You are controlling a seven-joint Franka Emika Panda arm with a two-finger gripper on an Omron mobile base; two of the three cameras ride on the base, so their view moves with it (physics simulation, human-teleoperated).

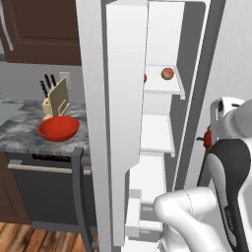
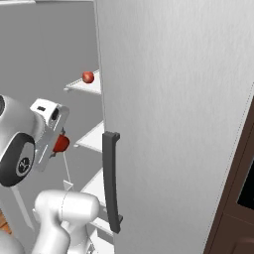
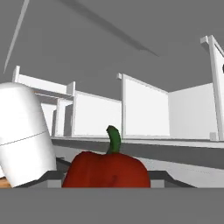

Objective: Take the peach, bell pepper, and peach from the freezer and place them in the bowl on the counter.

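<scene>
The hand view has a glossy deep-red bell pepper [image 3: 107,170] with a green stem sitting between the dark fingers, and my gripper [image 3: 107,178] is shut on it. From the left base view, the gripper [image 1: 208,138] holds it just outside the open freezer [image 1: 160,133], level with the middle shelf. The right base view shows the bell pepper [image 2: 61,143] at the hand. A peach [image 1: 168,73] rests on the upper shelf, and another peach [image 2: 88,77] shows from the right side. The red bowl [image 1: 59,128] stands on the marbled counter [image 1: 17,133] to the left.
The open freezer door [image 1: 125,108] stands edge-on between the shelves and the counter. A knife block [image 1: 55,98] is behind the bowl, and a black dishwasher [image 1: 44,189] sits below. The wide fridge door with its dark handle [image 2: 111,181] is on the right.
</scene>
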